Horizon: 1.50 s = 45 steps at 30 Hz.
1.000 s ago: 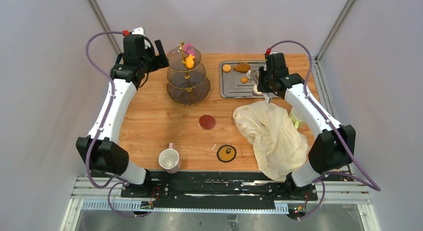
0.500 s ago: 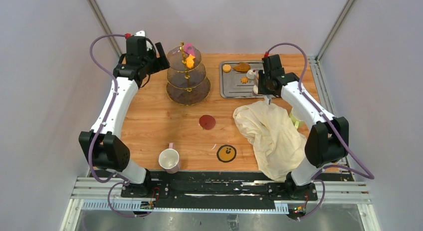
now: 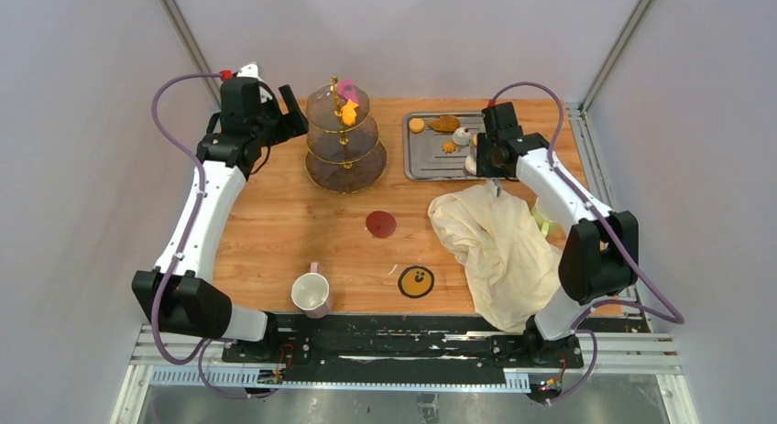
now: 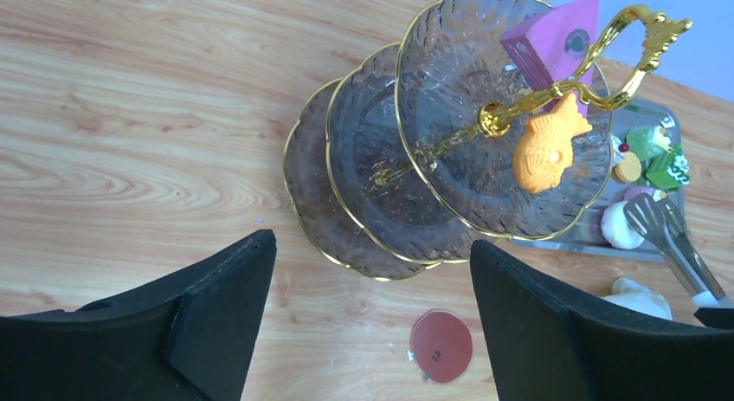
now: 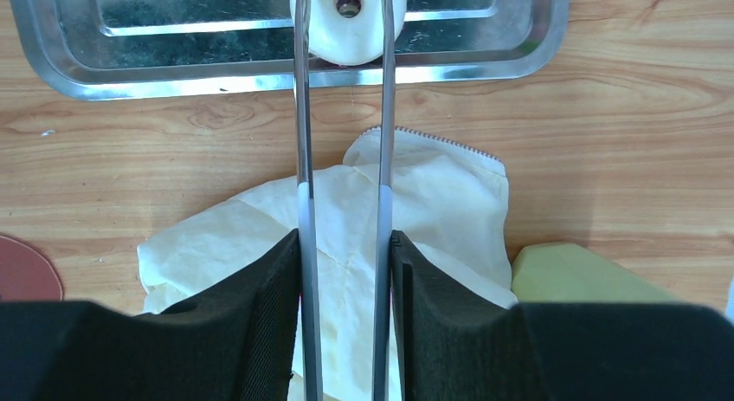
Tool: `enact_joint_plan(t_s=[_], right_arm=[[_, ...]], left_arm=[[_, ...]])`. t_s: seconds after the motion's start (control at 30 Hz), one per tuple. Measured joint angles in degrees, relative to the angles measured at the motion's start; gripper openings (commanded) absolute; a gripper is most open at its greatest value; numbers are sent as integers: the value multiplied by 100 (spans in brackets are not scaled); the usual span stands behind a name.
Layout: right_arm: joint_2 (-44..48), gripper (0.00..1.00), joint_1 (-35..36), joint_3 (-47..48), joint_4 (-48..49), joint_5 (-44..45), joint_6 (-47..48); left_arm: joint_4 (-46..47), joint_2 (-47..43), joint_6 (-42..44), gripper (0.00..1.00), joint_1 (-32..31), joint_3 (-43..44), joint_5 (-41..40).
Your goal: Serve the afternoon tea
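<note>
Gaping left jaws hover; right jaws clasp steel tongs [image 5: 301, 141] around the ring-shaped donut [image 5: 346, 39].

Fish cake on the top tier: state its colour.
Fish cake: orange, best in left wrist view.

Bright, even, diffuse light from above; shadows on the worktop [image 3: 302, 213] are faint and soft-edged; the steel tray [image 5: 519, 37] throws pale glare; the gold stem [image 4: 490, 119] glints; both wrist views show their black fingers [image 4: 216, 314] dark and nearly featureless along the bottom; the top view is sharp, its frame posts [image 3: 188, 39] leaning outward.
</note>
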<state>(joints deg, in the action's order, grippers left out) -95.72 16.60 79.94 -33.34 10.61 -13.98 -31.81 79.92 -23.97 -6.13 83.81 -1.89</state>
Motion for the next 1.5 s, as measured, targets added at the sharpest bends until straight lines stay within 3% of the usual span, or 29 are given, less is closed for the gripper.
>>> enact_joint_plan(t_s=[0.37, 0.97, 1.5], right_arm=[[1047, 38, -442, -592, 94, -293, -160], [909, 40, -1381, -1388, 804, -2260, -979], [531, 44, -1443, -1401, 1355, -3069, -1423]], left_arm=[[4, -72, -11, 87, 0, -31, 46], [9, -90, -9, 87, 0, -92, 66], [7, -127, -7, 87, 0, -92, 63]])
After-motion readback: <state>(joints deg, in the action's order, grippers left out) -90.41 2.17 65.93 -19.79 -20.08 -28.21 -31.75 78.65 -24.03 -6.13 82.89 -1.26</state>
